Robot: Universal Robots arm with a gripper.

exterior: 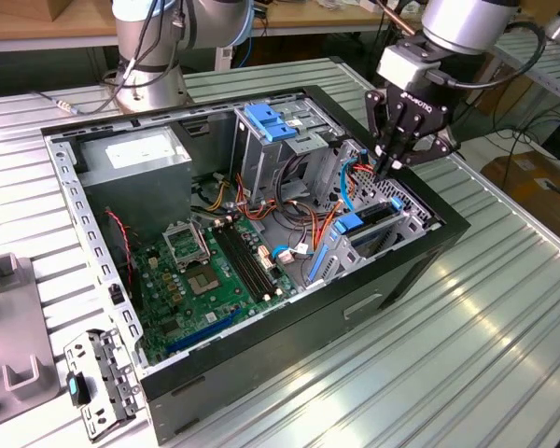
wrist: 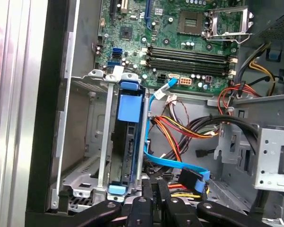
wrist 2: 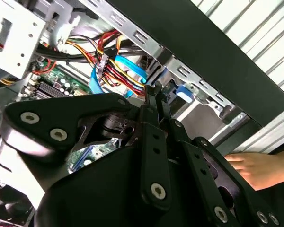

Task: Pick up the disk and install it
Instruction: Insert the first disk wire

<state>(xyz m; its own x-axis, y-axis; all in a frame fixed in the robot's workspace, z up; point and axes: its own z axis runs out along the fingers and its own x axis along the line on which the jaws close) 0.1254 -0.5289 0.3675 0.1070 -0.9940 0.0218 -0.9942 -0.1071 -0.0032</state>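
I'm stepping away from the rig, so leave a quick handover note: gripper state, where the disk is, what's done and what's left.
Gripper: fingers shut, holding nothing, poised over the drive bay at the case's end on the exterior view's right.
Disk: in its blue carrier, standing on edge inside the metal bay, just ahead of the fingertips.
Done: disk is in the bay.
Left: cannot tell whether it is fully seated.
Note: a person's hand is beside the case.

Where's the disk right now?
The disk stands on edge in the metal bay at the case's front corner, on the exterior view's right, just under the gripper, beside the blue cable.
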